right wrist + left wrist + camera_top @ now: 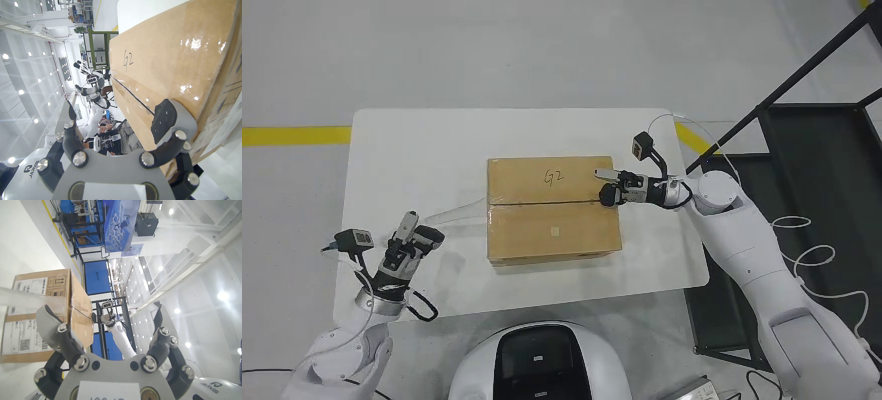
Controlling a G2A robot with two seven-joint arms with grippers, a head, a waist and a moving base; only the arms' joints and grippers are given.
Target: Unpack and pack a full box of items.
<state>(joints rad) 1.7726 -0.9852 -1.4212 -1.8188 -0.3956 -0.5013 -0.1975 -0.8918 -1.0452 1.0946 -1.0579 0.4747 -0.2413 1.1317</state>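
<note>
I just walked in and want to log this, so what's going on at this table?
A two-armed robot is working on a closed cardboard box in the middle of a white table. The right gripper is open at the box's right end, with one finger against the top edge by the seam. The left gripper is open off the box's left end, and a loose strip of clear tape trails from the seam toward it. The flaps are shut and nothing is unpacked yet.
</note>
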